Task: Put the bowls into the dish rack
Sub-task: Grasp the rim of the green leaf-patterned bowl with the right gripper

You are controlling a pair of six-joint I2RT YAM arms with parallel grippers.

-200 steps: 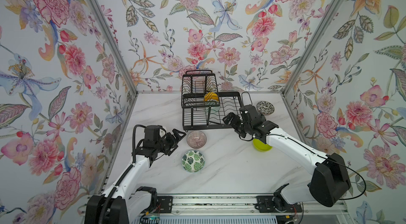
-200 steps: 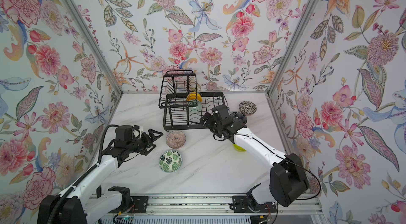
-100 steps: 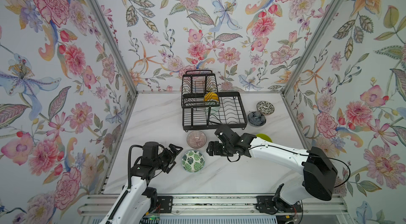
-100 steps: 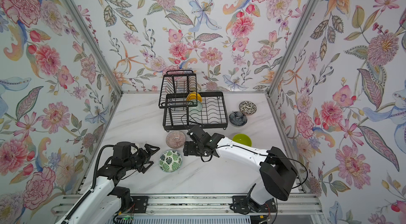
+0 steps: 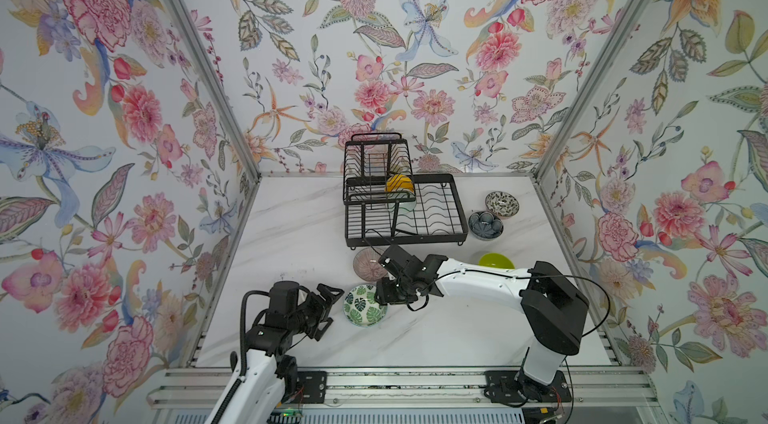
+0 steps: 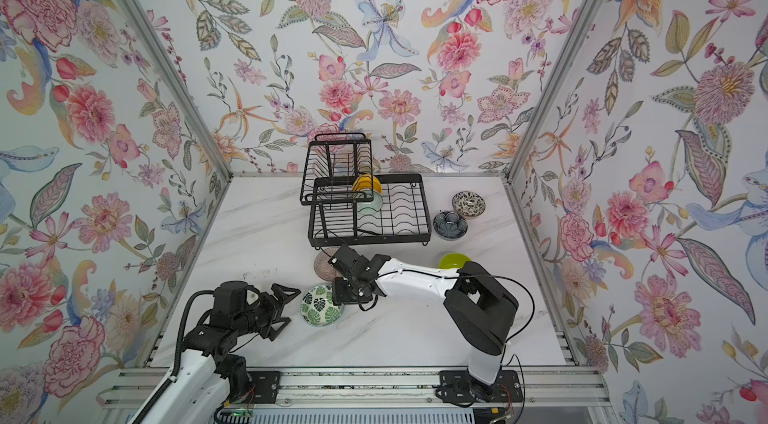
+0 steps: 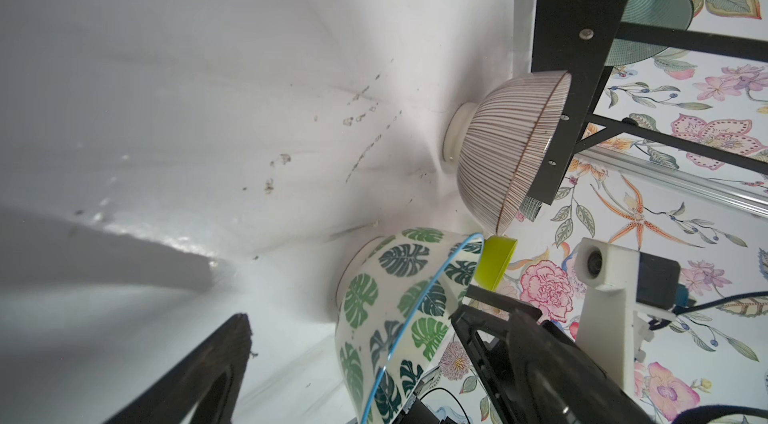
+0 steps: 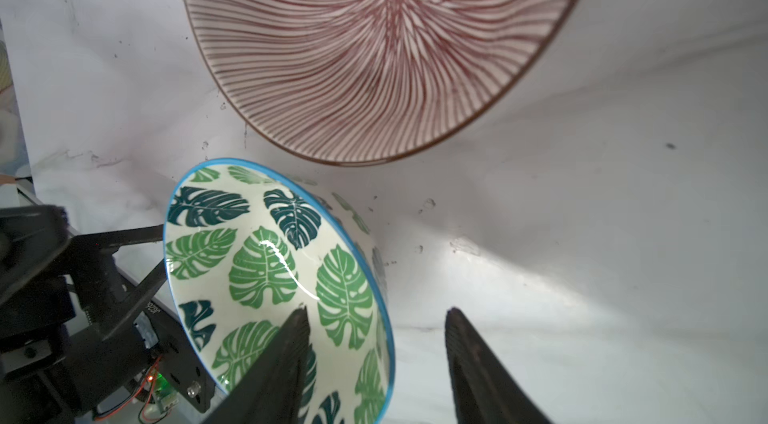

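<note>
Rim of the round green-leaf-print white bowl (image 8: 270, 268) lies between the parted jaws of the right gripper (image 8: 376, 312); the left gripper (image 5: 328, 306), jaws wide, sits at its nine o'clock.

Floral wallpaper walls (image 5: 374, 48) enclose a white marble tabletop (image 5: 299, 235), brightly lit.

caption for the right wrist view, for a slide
Right gripper straddling the rim of the leaf-print bowl, jaws apart, ribbed bowl beside it on the white table

Robot test booth, floral-papered walls (image 5: 374, 48), aluminium corner posts (image 5: 199, 64), marble-look tabletop (image 5: 299, 235), metal mounting rail (image 5: 407, 384)
</note>
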